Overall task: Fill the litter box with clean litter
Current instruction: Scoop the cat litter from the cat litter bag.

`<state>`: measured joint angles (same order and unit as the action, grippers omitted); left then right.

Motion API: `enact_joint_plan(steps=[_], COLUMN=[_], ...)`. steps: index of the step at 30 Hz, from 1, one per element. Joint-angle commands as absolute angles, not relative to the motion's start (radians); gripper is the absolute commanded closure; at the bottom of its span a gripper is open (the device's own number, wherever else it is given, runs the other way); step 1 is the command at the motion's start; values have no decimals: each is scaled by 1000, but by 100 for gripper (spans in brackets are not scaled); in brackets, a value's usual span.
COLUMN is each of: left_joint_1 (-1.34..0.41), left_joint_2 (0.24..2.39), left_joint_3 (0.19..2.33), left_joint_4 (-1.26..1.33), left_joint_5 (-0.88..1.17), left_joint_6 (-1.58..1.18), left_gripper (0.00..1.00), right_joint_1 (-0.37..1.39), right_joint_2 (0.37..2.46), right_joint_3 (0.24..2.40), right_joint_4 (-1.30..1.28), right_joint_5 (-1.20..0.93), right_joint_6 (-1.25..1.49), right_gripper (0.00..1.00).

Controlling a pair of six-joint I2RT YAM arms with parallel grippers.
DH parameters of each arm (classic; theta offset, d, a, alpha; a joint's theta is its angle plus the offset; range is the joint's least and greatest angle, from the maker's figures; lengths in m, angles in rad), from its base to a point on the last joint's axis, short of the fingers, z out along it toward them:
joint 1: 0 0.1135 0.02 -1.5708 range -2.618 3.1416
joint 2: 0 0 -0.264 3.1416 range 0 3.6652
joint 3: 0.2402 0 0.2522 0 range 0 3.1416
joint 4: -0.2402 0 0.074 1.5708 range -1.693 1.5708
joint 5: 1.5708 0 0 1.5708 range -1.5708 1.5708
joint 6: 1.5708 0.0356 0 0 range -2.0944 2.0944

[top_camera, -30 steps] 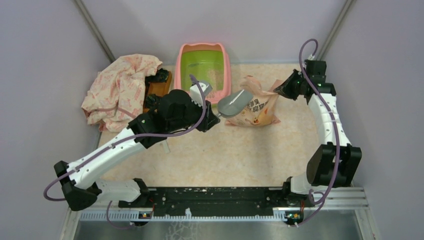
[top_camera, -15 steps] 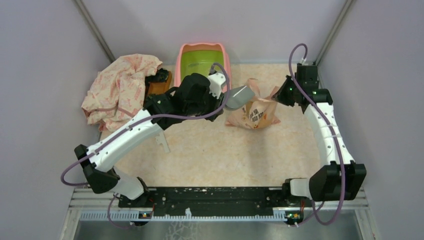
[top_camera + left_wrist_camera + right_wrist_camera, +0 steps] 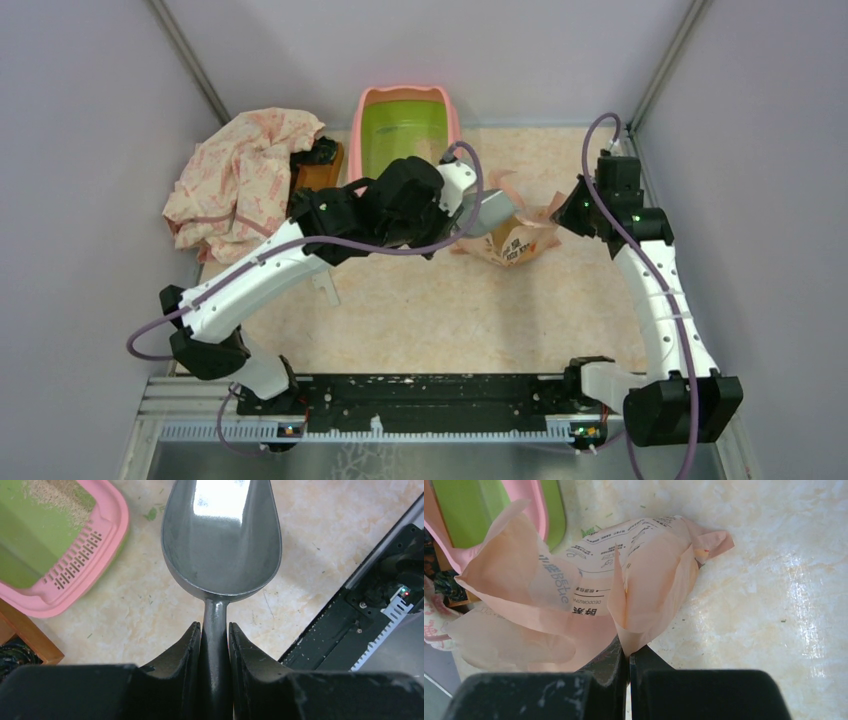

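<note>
Granules of clean litter (image 3: 57, 497) form a thin tan patch in the litter box (image 3: 406, 91) at the far edge of the tabletop (image 3: 450, 300), near end hidden behind the left arm (image 3: 260, 270). Left pincer (image 3: 215, 627) clamps the handle of the plastic scoop (image 3: 220, 535); right pincer (image 3: 629, 652) pinches the peach bag (image 3: 589, 595) by its edge, contents unseen.

Glossy plastic scoop (image 3: 220, 540), matt plastic litter box (image 3: 106, 532)

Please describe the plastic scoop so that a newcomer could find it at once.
Find the pink litter box with the green inside. Near its front corner, the left gripper holds the scoop by its handle, beside the peach bag. Only it is shiny grey plastic.
</note>
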<state>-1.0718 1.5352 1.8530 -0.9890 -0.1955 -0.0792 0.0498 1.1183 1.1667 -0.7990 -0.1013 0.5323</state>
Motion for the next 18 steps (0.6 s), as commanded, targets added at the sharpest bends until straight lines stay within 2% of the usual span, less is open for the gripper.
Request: enact_joint_plan(steps=[1,8,18], left_joint_1=[-1156,-1188,-1189], left_joint_2=[1587,1529,1596], left_joint_3=[1961,1949,1995], left_joint_4=[-1080,-1123,-1185], left_joint_5=[-293,-338,-344], left_joint_6=[-86,-120,-111], left_gripper=[96,95,96], right_joint_1=[49,49,50], right_joint_2=[1060,1071,999], right_joint_3=[1150,1140,1089], right_joint_4=[-761,-750,-775], right_joint_5=[-82,-80,-69], right_joint_6=[522,522,512], right_gripper=[100,100,100])
